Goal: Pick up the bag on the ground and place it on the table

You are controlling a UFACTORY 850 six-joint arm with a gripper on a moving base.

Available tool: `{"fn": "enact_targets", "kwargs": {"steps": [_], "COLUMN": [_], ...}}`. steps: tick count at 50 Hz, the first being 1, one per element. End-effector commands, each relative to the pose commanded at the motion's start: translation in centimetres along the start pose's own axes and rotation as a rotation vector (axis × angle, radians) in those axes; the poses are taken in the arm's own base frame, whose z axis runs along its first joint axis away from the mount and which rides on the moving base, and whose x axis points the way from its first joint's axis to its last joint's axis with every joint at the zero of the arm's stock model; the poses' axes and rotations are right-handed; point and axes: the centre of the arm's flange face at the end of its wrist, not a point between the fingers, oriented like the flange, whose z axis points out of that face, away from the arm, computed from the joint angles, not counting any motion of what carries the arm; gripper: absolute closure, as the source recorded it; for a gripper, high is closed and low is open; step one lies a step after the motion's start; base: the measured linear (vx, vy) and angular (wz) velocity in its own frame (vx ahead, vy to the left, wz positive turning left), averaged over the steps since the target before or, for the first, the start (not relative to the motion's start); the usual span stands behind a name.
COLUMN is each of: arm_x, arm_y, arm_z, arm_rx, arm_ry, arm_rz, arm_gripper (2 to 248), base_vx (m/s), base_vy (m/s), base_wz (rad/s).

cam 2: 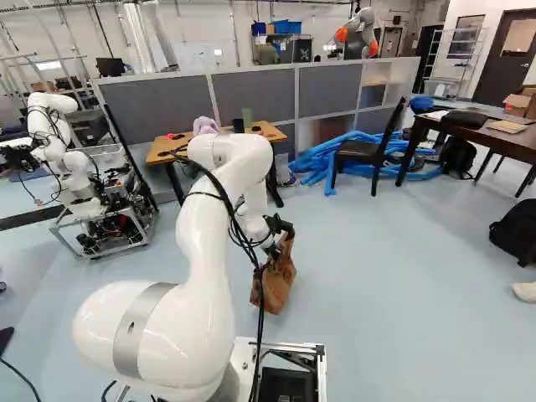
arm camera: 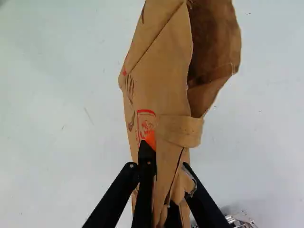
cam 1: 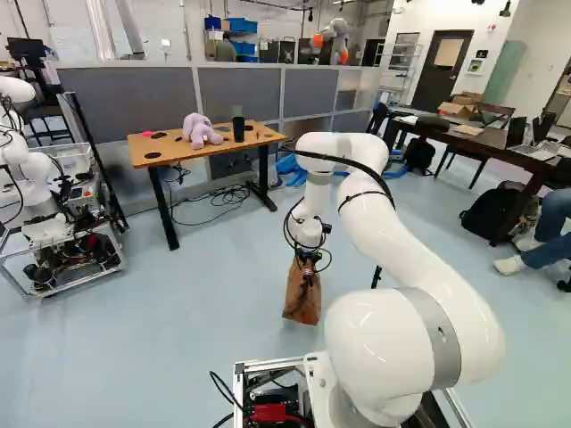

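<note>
In the left base view my gripper points down at the top of a brown paper bag. The wrist view shows the gripper shut on the bag's folded paper, one dark finger on each side. The bag hangs roughly upright in the base views; whether its bottom touches the floor, I cannot tell. A wooden table stands beyond the bag, toward the left of the left base view. Much of that table is hidden behind my arm in the right base view.
On the wooden table are a pinkish plush toy and a dark cup. Another robot stands left of it. Grey partitions rise behind. A dark table, chair and blue hoses are farther right.
</note>
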Motion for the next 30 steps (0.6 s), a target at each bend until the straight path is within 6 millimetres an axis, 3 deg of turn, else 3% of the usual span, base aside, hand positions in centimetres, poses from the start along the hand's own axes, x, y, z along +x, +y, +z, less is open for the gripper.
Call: {"fn": "enact_targets", "kwargs": {"steps": [30], "arm_x": [0.8], "arm_y": [0.2], "arm_z": [-4.3], "arm_rx": [0.008], "arm_ry": [-0.009], "arm_rz": [0.003], "arm_gripper": [229], "base_vx": [0.0], "base_vy": [0.0], "base_wz": [0.0]}}
